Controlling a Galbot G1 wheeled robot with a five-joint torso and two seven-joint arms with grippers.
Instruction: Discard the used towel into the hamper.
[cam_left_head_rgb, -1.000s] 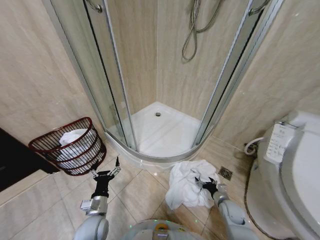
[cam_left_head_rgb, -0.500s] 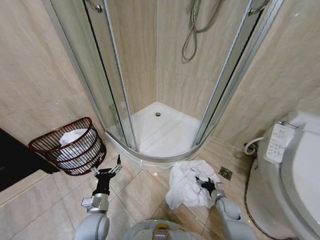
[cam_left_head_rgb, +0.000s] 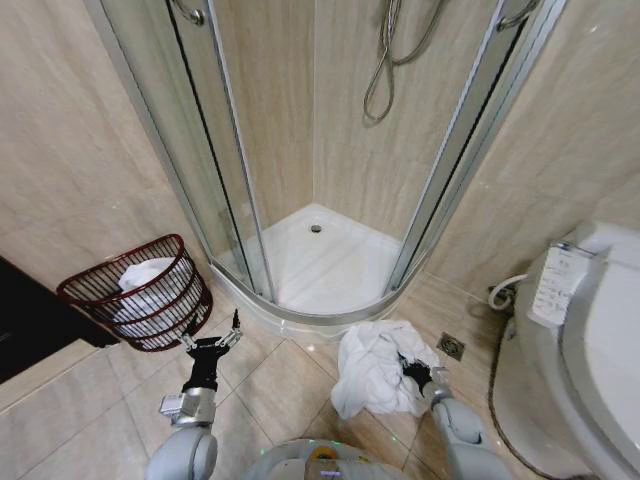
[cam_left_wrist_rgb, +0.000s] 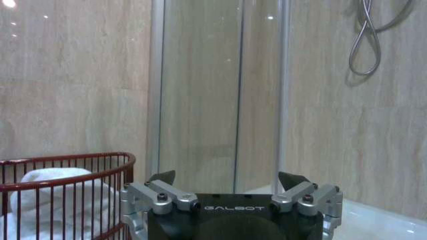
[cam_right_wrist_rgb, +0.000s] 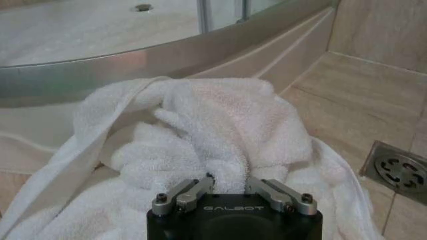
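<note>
the white towel (cam_left_head_rgb: 375, 365) lies crumpled on the tiled floor (cam_left_head_rgb: 270, 385) just in front of the curved shower tray (cam_left_head_rgb: 325, 270), near the floor drain (cam_left_head_rgb: 451, 346). the right claw (cam_left_head_rgb: 410, 372) is down in the heap; in the right wrist view its fingers (cam_right_wrist_rgb: 193, 192) are drawn close together with a fold of the towel (cam_right_wrist_rgb: 200, 145) pinched between them, so it is holding the towel. the bulk of the cloth rests on the floor. the hamper (cam_left_head_rgb: 140, 292), a round reddish-brown wire basket, stands on the floor to the robot's left against the wall beside the glass shower door (cam_left_head_rgb: 215, 150), well apart from the towel, and it has white cloth (cam_left_head_rgb: 145, 285) inside. the left claw (cam_left_head_rgb: 212, 342) hovers low over the floor just beside the hamper, fingers spread wide and empty; the left wrist view shows the hamper's rim (cam_left_wrist_rgb: 73, 170) close to it. a toilet (cam_left_head_rgb: 590, 340) stands at the right.
</note>
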